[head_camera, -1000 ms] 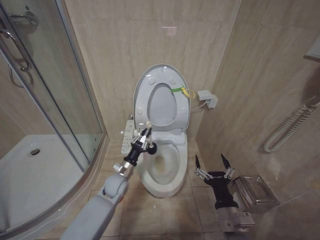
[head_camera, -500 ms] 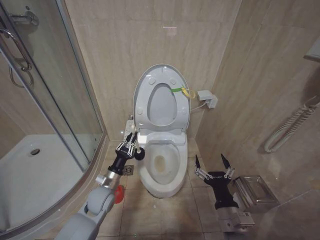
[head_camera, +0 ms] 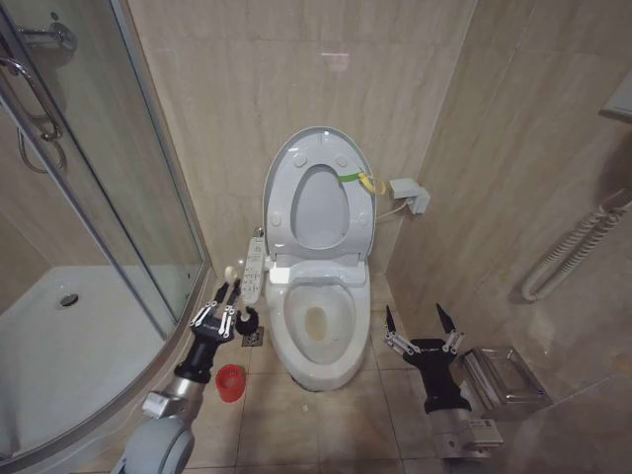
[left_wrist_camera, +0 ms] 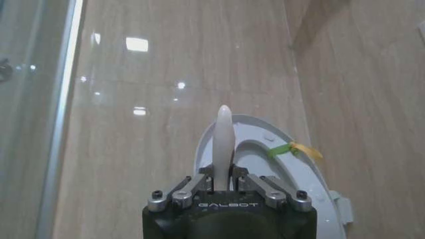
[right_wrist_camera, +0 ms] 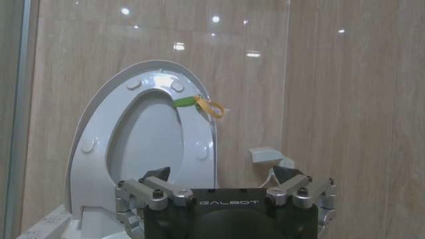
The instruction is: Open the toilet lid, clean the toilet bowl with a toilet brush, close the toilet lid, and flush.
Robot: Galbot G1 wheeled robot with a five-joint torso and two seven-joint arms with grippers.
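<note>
With the left gripper (head_camera: 225, 314) clenched on the thin pale-handled toilet brush (head_camera: 237, 298) beside the white ceramic toilet bowl (head_camera: 318, 331), lower it plumb into the small red cylindrical holder cup (head_camera: 229, 382) on the floor, while the right gripper (head_camera: 423, 328) waits spread wide.

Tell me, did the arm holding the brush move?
Yes. The left gripper with the toilet brush swung away from the toilet bowl, toward the red holder.

beige marble-look tiles (head_camera: 237, 89) cover the walls and meet in a corner. a curved glass shower screen (head_camera: 109, 188) stands over a white shower tray (head_camera: 59, 336). tan floor tiles (head_camera: 326, 425) carry a small drain (head_camera: 254, 337). ceiling light glints on the glossy wall.
</note>
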